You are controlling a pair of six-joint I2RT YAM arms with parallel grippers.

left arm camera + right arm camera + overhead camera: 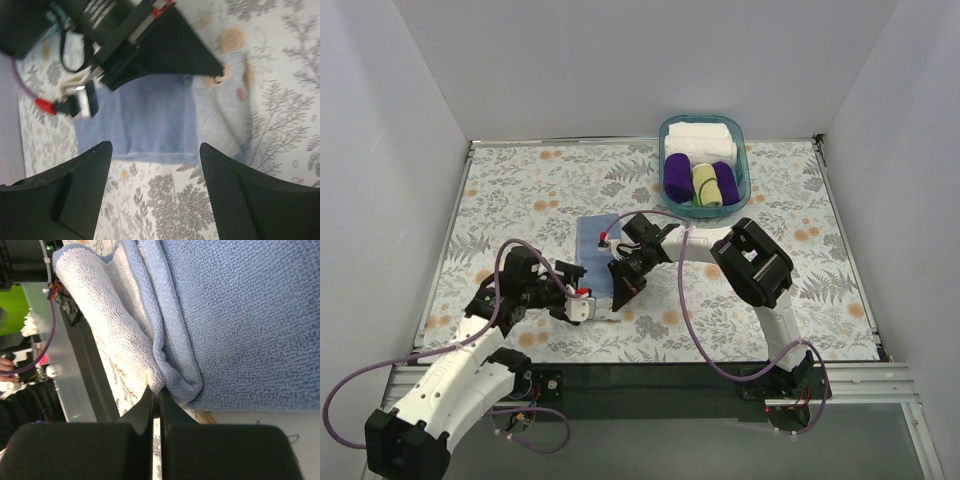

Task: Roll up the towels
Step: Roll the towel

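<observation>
The light blue towel lies flat on the flowered table, and its near edge is bunched up. My right gripper is shut on that near edge. In the right wrist view the jaws pinch a fold of the blue towel. My left gripper hovers just left of it, open and empty. In the left wrist view the left gripper stands over bare table just short of the blue towel's hem. The yellow-green towel sits rolled in the basket.
A teal basket at the back right holds white folded towels and purple rolls. The right arm reaches over the blue towel's far part in the left wrist view. White walls enclose the table on three sides.
</observation>
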